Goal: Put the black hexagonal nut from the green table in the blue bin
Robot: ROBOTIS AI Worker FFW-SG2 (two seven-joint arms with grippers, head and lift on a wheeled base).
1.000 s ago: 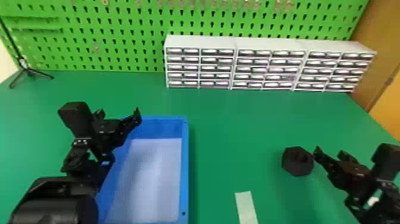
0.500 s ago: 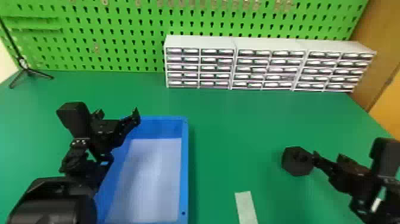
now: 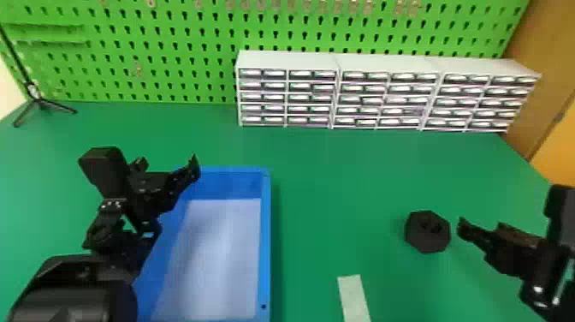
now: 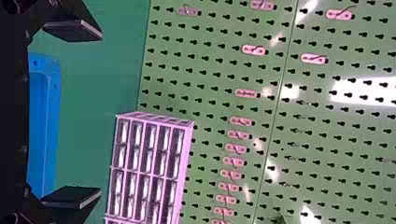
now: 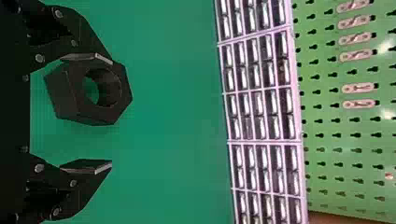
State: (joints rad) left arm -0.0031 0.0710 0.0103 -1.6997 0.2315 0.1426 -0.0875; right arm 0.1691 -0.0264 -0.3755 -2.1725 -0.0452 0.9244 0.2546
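My R hand (image 5: 111, 112)'s just backed off a touch, fingers wide, so nut (image 3: 421, 240)'s ungripped beside it on worktop (image 3: 325, 188); prob need to re-align b4 any lift to bin (image 3: 265, 248).

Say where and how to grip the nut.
Nut: I'd pinch two opposite outer flats, coming with the right tool from the robot's right. It's hexagonal and lies hole up, leaving its side faces exposed. It sits nearer one open finger, so centre first.

Blue bin (image 3: 265, 240), green table (image 3: 333, 171).
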